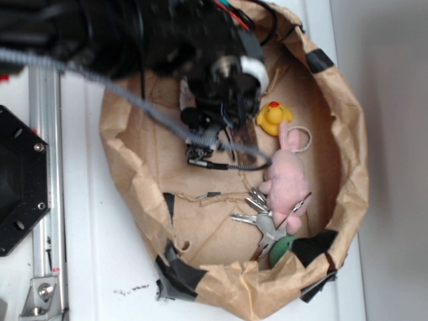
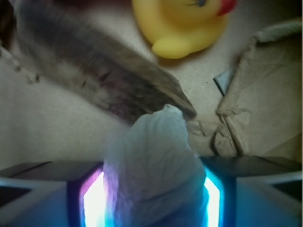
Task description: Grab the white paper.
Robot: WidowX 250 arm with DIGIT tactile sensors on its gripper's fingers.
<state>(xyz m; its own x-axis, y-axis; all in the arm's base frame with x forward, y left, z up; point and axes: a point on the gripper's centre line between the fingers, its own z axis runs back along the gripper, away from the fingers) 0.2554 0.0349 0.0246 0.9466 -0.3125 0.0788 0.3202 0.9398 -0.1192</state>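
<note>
In the wrist view, the crumpled off-white wad of tissue-like paper point(image 2: 154, 170) sits squarely between the two glowing pads point(image 2: 94, 201) of the hand point(image 2: 152, 198), which are closed in against its sides; the wad bulges up out of the grip, wrinkled and lumpy. Beyond it lies a blurred grey-brown feather-like strip point(image 2: 104, 75) running diagonally across the brown paper floor, and past that the yellow rubber duck with a red beak point(image 2: 182, 23).

The exterior view shows the black robot arm point(image 1: 134, 33) reaching over a wide brown paper bag rolled down into a basin point(image 1: 348, 167), patched with black tape, resting on the white worktop point(image 1: 87, 267). The hand itself is lost among the arm's dark parts and cables there, and the wad cannot be made out. The duck point(image 1: 273, 118) lies just beside the arm's end. Next to it stretches a pink plush toy with a loop point(image 1: 289, 177), touching a bunch of silver keys point(image 1: 262, 221), with a green rounded object point(image 1: 284, 247) close by at the bag's wall.
</note>
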